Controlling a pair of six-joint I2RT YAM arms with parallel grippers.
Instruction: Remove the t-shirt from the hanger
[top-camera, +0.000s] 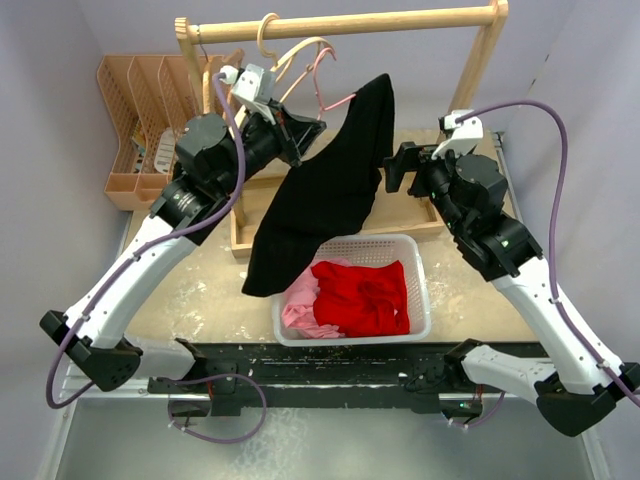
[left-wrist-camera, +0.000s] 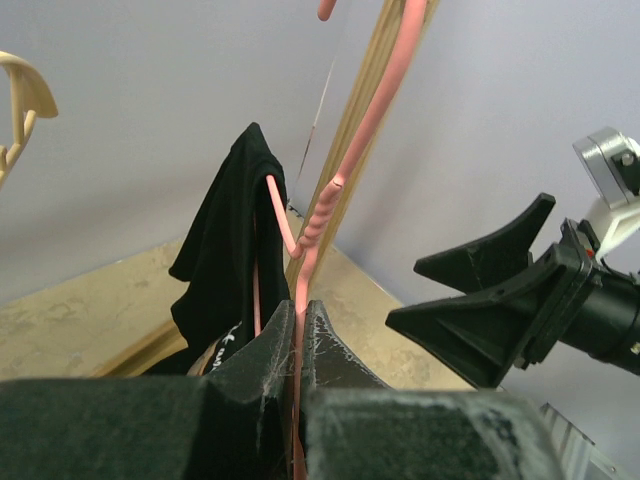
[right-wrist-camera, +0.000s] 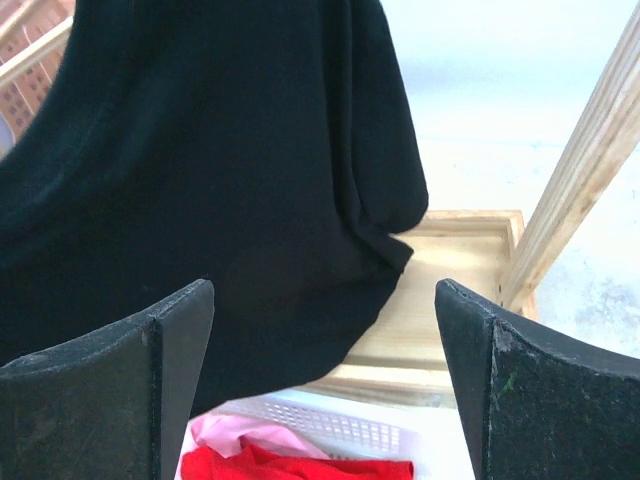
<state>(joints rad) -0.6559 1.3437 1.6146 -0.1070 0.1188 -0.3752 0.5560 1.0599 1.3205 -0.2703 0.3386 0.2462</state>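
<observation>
At far left of the top view a tan slotted organiser (top-camera: 135, 110) is stood against the wall; something pale is seen in one slot, too small to identify. A wooden rack (top-camera: 340, 25) is set to the right of it on the table (top-camera: 200, 290), with a cream hanger hooked on its rail and a pink hanger held off it. The left gripper (top-camera: 308, 130) is closed tight on the pink hanger's wire. The black t-shirt (top-camera: 320, 200) is hung from only the right end of that hanger and is draped down and left across the rack's wooden base tray (top-camera: 240, 240), its lower edge just beside the basket. The white mesh basket (top-camera: 420, 300) is placed in front of the tray, with a pink garment (top-camera: 298, 305) at its left side and a red garment (top-camera: 365, 295) filling the rest. The right gripper (top-camera: 395, 168) is held wide apart, nothing between its fingers, just beside the shirt's right edge. In the left wrist view the pink wire is shown pinched between the fingers (left-wrist-camera: 265, 365), and the hanger arm is seen entering the shirt, which the top view hides. In the right wrist view the shirt's hem is shown hanging over the tray's inside and the basket's far rim.
</observation>
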